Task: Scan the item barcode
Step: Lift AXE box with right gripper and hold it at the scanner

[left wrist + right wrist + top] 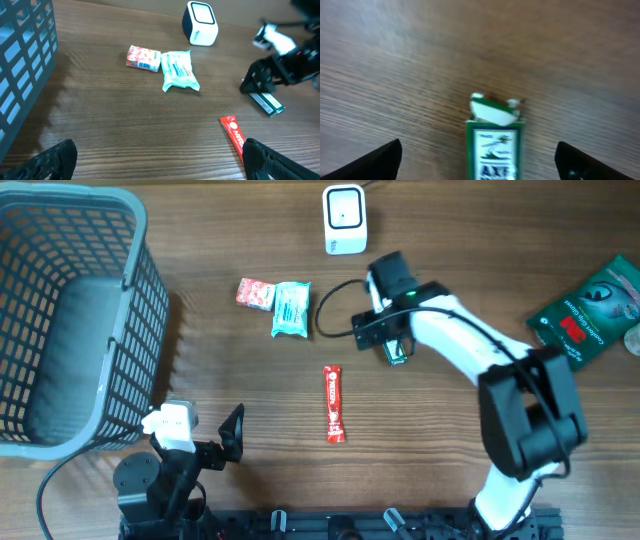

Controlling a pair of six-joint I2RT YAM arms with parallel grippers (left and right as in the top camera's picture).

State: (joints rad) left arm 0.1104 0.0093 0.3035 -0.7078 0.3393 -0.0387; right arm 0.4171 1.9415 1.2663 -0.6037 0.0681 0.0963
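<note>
The green-and-white AXE box [495, 145] lies flat just robot-side of the white scanner [344, 218], loose between the wide-spread fingers of the right gripper [395, 348] (the left gripper [160, 159], much farther from the scanner, gapes too, holding nothing).

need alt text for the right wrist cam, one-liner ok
A green-and-white box lies on the wood table, slightly blurred, its near end cut off by the bottom edge. The right gripper hangs over it, open, with a dark finger in each bottom corner, neither touching the box.
</note>
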